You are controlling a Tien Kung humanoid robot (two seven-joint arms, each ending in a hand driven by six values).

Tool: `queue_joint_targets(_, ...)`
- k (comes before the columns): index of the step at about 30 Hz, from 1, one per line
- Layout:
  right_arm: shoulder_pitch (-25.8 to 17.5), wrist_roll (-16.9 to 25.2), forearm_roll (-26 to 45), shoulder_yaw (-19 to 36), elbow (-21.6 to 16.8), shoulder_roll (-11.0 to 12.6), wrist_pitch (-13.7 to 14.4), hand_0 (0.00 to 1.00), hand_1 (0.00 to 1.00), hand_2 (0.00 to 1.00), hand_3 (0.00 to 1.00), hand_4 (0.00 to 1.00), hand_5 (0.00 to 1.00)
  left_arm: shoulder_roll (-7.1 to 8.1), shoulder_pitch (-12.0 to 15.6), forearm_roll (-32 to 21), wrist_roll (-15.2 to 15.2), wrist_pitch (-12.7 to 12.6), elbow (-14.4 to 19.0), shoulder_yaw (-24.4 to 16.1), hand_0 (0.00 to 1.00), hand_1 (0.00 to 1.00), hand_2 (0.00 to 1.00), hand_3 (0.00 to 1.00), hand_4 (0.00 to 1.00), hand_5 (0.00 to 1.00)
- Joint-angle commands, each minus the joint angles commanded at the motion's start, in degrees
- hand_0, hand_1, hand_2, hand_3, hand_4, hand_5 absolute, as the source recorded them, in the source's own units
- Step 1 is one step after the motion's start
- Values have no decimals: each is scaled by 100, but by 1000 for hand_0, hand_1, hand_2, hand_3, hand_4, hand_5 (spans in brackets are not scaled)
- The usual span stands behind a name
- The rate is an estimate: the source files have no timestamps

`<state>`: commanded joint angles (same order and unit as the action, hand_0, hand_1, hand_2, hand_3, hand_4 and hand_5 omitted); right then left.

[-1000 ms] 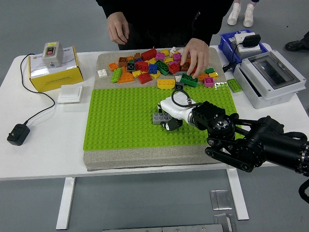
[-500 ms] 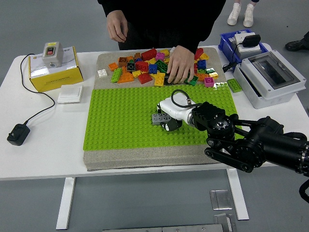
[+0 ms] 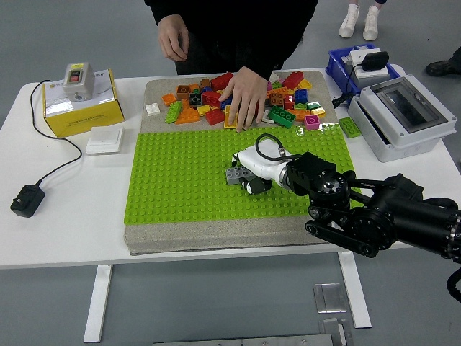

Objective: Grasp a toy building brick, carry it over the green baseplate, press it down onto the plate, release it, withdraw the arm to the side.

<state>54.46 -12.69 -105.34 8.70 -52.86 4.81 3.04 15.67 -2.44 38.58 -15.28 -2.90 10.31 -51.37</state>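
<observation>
One arm working: right robot hand (image 3: 245, 175) reaches in over the green baseplate (image 3: 180, 180), fingers curled around a grey brick (image 3: 233, 174); brick sits on the studs near plate centre, hand on its right side; can't tell if it's fully seated; loose brick pile (image 3: 216, 101) lies on the mat beyond the plate's far edge; person's hand (image 3: 243, 94) lies flat on the pile, their other hand (image 3: 174, 36) held off the worktop (image 3: 72, 187).
</observation>
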Motion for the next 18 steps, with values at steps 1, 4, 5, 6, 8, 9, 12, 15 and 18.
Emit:
queue_joint_targets(1, -3, -3, 3, -5, -20, 7, -1, 94, 205, 701, 753, 485, 288, -1, 6, -6, 2, 0, 0, 4, 752, 697, 670, 710, 391, 473)
queue_joint_targets(4, -14, -17, 27, -34, -87, 36, 23, 95, 204, 701, 756, 490, 292, -4, 18, -14, 3, -1, 0, 4, 752, 698, 667, 710, 390, 472)
queue_joint_targets(5, -18, -26, 46, -53, -117, 51, 44, 95, 204, 701, 756, 490, 292, -4, 23, -16, 3, -1, 0, 3, 752, 698, 667, 710, 390, 472)
queue_joint_targets(6, -20, -35, 65, -73, -141, 65, 68, 95, 204, 701, 756, 490, 292, -5, 29, -20, 4, -1, 0, 5, 752, 698, 667, 710, 390, 472)
queue_joint_targets(8, -20, -53, 109, -112, -177, 90, 118, 95, 204, 701, 756, 490, 292, -7, 38, -26, 5, -2, 0, 7, 752, 698, 667, 710, 390, 472)
queue_joint_targets(9, -19, -59, 124, -125, -185, 98, 135, 95, 204, 701, 756, 490, 292, -8, 40, -25, 5, -3, 0, 4, 752, 698, 667, 710, 390, 472)
queue_joint_targets(12, -15, -80, 179, -168, -209, 131, 184, 94, 203, 702, 758, 495, 295, -9, 42, -31, 7, -3, 0, 8, 752, 697, 667, 708, 389, 472)
queue_joint_targets(15, -14, -88, 214, -199, -226, 157, 220, 94, 203, 702, 758, 495, 295, -8, 44, -30, 9, -5, 0, 7, 752, 697, 667, 708, 389, 472)
queue_joint_targets(18, -16, -96, 251, -233, -237, 174, 274, 95, 199, 706, 763, 501, 300, -8, 50, -33, 8, -5, 0, 10, 752, 697, 666, 707, 389, 472)
